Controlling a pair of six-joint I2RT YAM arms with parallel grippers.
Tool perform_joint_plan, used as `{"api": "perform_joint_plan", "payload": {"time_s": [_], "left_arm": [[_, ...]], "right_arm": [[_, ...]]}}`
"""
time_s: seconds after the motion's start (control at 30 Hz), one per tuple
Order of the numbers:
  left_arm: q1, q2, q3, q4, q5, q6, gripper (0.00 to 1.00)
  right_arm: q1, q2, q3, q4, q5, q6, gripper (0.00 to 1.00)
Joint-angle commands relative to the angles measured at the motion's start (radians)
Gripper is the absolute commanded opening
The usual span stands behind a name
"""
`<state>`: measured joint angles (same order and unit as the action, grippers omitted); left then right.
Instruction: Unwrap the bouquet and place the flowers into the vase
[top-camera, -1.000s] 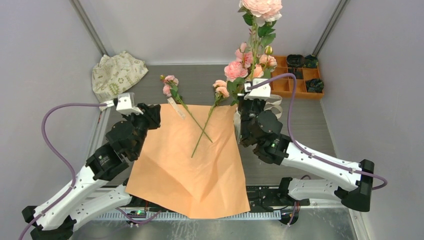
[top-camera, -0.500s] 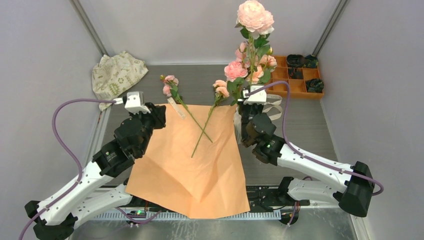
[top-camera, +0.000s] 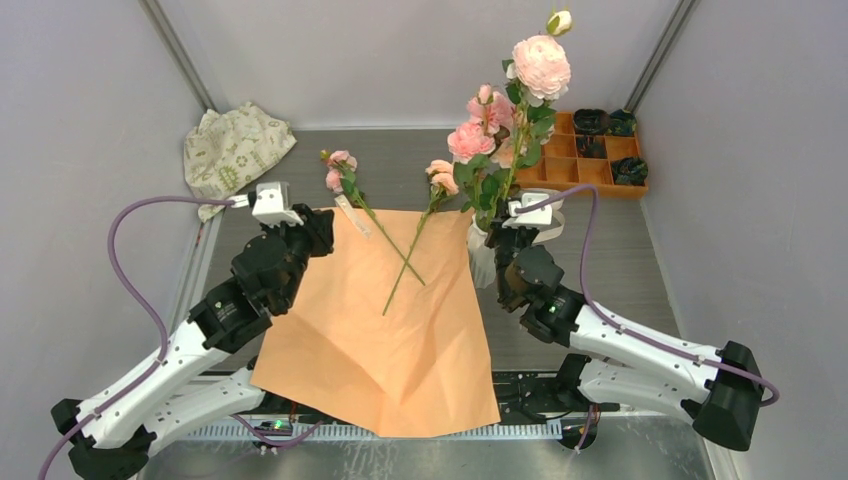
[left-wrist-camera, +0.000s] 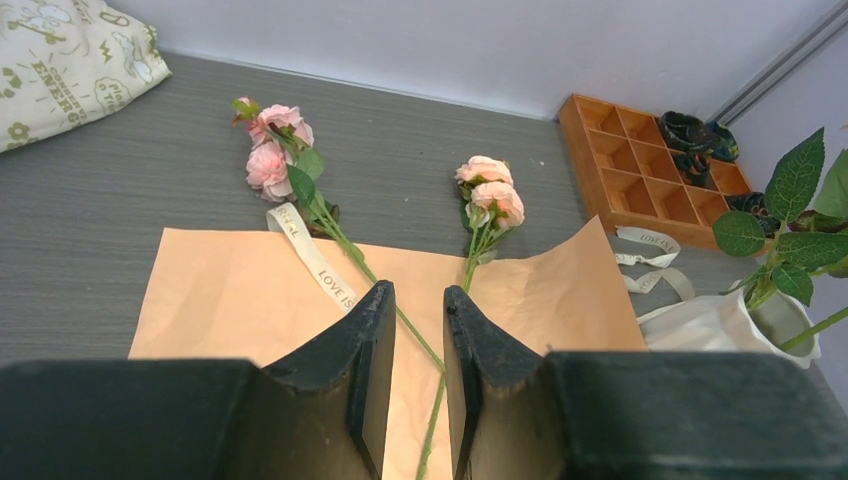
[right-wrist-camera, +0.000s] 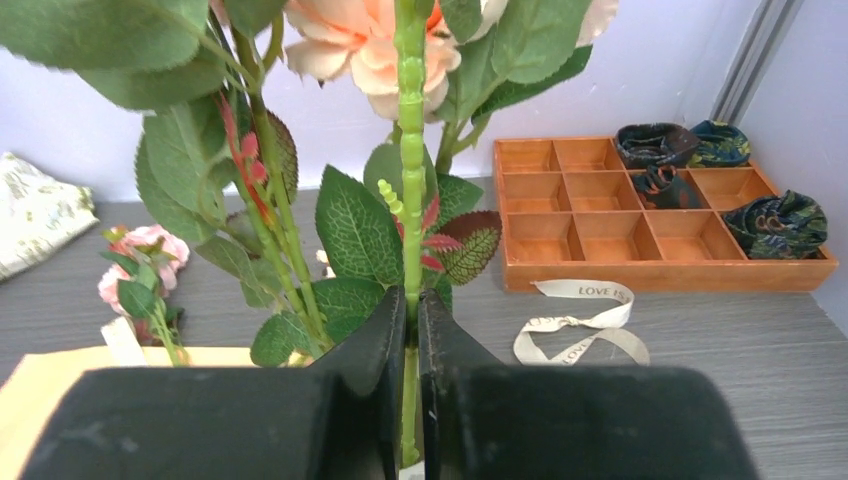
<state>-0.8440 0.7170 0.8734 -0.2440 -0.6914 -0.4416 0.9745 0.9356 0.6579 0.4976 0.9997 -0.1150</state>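
The orange paper (top-camera: 390, 310) lies spread flat on the table. Two pink flowers (top-camera: 340, 172) (top-camera: 441, 176) lie on it with their stems crossed. My right gripper (right-wrist-camera: 411, 295) is shut on the green stem (right-wrist-camera: 411, 150) of a tall pink flower (top-camera: 541, 65), held upright with its lower end in the mouth of the white vase (top-camera: 481, 262). Leafy stems with more pink blooms (top-camera: 470, 140) stand in that vase (left-wrist-camera: 720, 322). My left gripper (left-wrist-camera: 418, 290) hovers over the paper's far left corner, open a little, with nothing between its fingers.
An orange compartment tray (top-camera: 560, 172) holding dark items sits at the back right. A cream patterned cloth (top-camera: 235, 150) lies at the back left. One cream ribbon (right-wrist-camera: 580, 322) lies on the table by the tray, another strip (left-wrist-camera: 310, 255) on the paper.
My right gripper has come nearer and lower with the tall flower; its bloom has moved down and to the right. The left arm shifted slightly early on, then held still.
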Motion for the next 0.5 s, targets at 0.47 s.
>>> {"api": "perform_joint_plan", "payload": {"time_s": [0.47], "left_arm": [[-0.003, 0.032, -0.005, 0.068, -0.004, -0.018, 0.25]], "right_arm": [[0.086, -0.141, -0.026, -0.301, 0.037, 0.232, 0.47]]}}
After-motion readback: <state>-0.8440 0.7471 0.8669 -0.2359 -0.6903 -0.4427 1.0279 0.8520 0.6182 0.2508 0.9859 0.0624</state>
